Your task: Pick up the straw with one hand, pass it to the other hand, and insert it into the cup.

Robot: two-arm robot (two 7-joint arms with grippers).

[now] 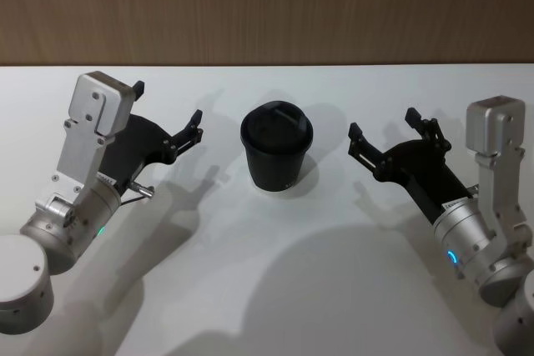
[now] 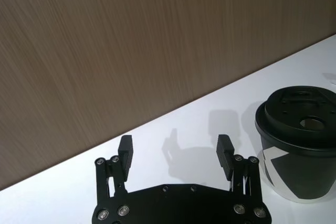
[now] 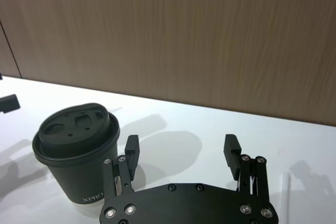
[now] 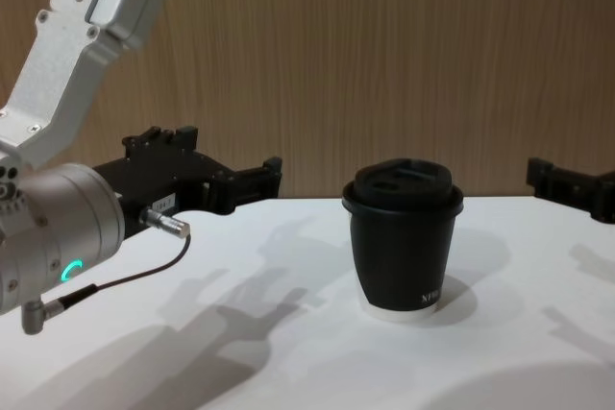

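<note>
The black cup (image 1: pixel 277 149) with its domed lid stands upright in the middle of the white table, between my two grippers. My left gripper (image 1: pixel 168 104) hovers to the cup's left, open and holding nothing. It also appears in its own wrist view (image 2: pixel 175 148), with the cup (image 2: pixel 299 145) beside it. My right gripper (image 1: pixel 383 123) hovers to the cup's right, open and holding nothing. Past the right gripper (image 3: pixel 181 148) in the right wrist view, the thin white straw (image 3: pixel 285 192) lies flat on the table on the side away from the cup (image 3: pixel 79 161). In the chest view the cup (image 4: pixel 404 242) sits right of centre.
The white table (image 1: pixel 267 289) runs back to a brown wood-grain wall (image 1: pixel 267 6). A thin black cable (image 4: pixel 125 280) hangs from my left wrist. One finger (image 4: pixel 557 181) of my right gripper shows at the chest view's right edge.
</note>
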